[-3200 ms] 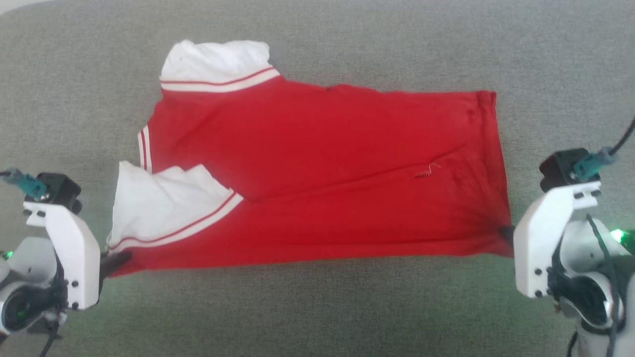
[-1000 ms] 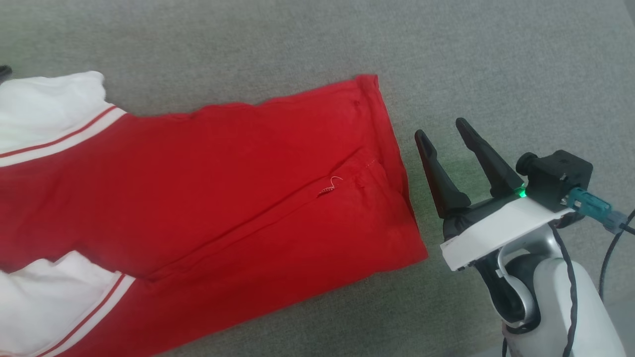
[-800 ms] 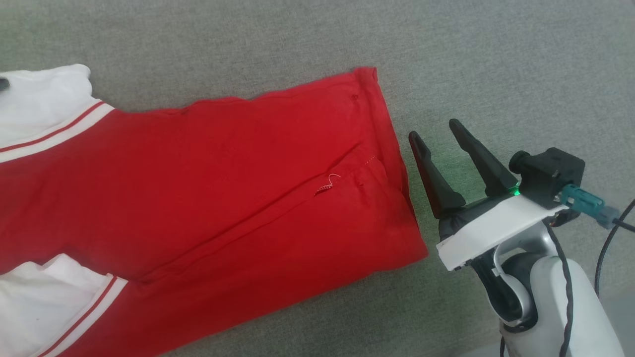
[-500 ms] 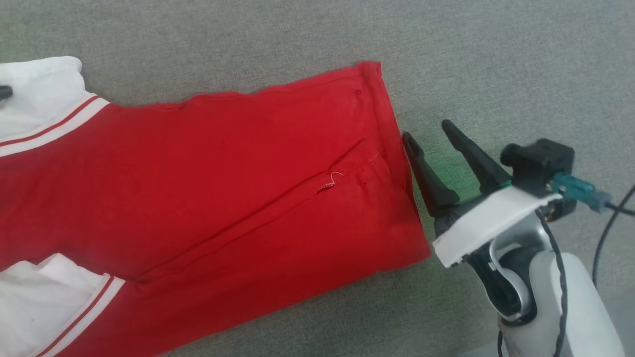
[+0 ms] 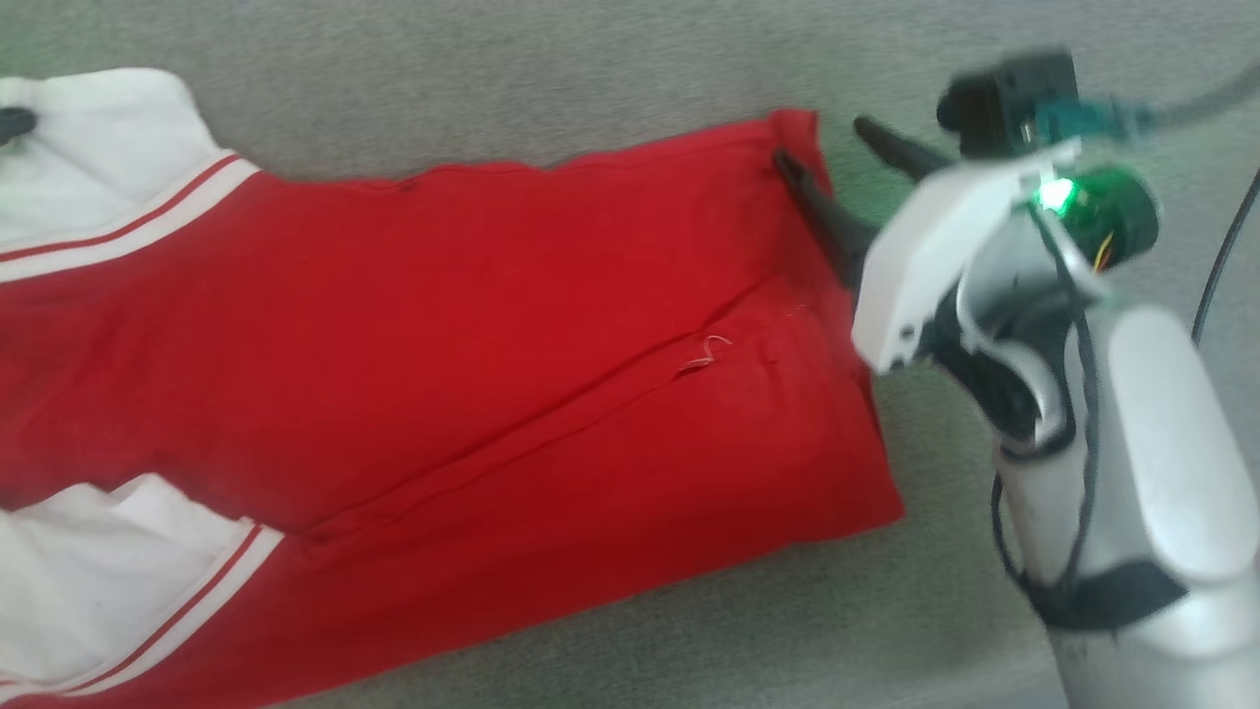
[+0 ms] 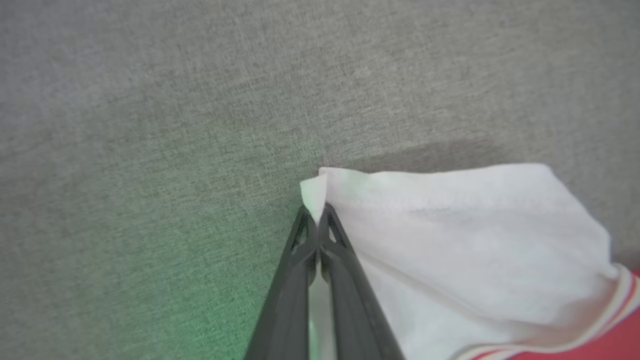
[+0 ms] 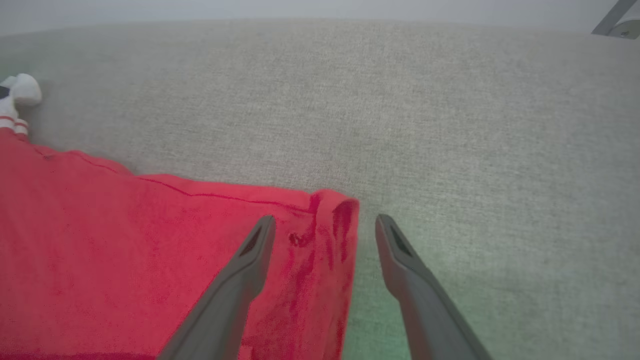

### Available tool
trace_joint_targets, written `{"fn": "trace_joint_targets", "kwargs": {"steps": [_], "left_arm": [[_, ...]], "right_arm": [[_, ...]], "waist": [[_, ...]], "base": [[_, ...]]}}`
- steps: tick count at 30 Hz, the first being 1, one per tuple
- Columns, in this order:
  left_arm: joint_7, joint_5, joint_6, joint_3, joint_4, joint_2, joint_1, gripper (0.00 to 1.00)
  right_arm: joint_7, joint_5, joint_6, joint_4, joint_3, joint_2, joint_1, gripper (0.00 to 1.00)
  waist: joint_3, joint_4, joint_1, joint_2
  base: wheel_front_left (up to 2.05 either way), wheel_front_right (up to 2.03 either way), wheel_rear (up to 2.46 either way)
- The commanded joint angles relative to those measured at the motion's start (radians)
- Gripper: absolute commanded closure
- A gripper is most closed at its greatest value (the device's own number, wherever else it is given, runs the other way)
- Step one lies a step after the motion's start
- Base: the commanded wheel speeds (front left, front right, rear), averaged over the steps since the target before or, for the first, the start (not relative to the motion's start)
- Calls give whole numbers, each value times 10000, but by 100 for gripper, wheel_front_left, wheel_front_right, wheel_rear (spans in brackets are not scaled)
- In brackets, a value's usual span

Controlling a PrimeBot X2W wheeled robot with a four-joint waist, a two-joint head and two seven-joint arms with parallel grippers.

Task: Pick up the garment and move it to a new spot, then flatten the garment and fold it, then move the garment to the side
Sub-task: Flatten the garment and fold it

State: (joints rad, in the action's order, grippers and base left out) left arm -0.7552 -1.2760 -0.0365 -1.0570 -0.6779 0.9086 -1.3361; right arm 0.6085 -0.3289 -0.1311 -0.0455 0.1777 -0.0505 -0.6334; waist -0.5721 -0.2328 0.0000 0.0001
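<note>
- While the garment [image 5: 492, 345] lies spread on the grey surface [image 5: 591, 59], with its red body across the head view and its white sleeves toward the robot's left, both arms work along its far edge.
- Left gripper [image 6: 315, 220]: the fingers are pressed together on the tip of the far white sleeve [image 6: 450, 225], and a small peak of cloth stands up between them. A pinch at the extreme corner controls that end without bunching the sleeve.
- Right gripper [image 7: 325, 220]: the fingers are spread wide and straddle the far hem corner [image 7: 345, 210] (one finger over red cloth, the other over bare surface). Nothing is held. Whether the tips touch the cloth cannot be told.
- Judgement: this placement suits a two-corner grasp, so the far edge can be carried over as one line for the fold.
- Risk: closing off-centre may catch only one layer of the hem.
</note>
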Motion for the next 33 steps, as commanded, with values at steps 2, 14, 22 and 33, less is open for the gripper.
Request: {"fn": "trace_joint_targets", "kwargs": {"steps": [2, 14, 22, 33], "left_arm": [[99, 191, -142, -242, -178, -485, 237, 100], [625, 160, -570, -225, -770, -1255, 64, 100], [1177, 241, -831, -155, -1098, -1402, -137, 100], [1242, -80, -911, -18, -629, -1282, -186, 100]], "right_arm": [[816, 175, 8, -569, -57, 3, -639, 0], [4170, 22, 5, -2825, 326, 61, -1821, 100], [3739, 314, 7, -2684, 5, 20, -2025, 100], [3671, 948, 7, -1355, -428, -3, -1272, 100]], "waist": [[-91, 268, 0, -1], [-149, 875, 0, -1], [285, 1275, 0, -1], [1275, 1749, 0, -1]], "base": [[0, 0, 0], [0, 0, 0], [0, 0, 0], [0, 0, 0]]}}
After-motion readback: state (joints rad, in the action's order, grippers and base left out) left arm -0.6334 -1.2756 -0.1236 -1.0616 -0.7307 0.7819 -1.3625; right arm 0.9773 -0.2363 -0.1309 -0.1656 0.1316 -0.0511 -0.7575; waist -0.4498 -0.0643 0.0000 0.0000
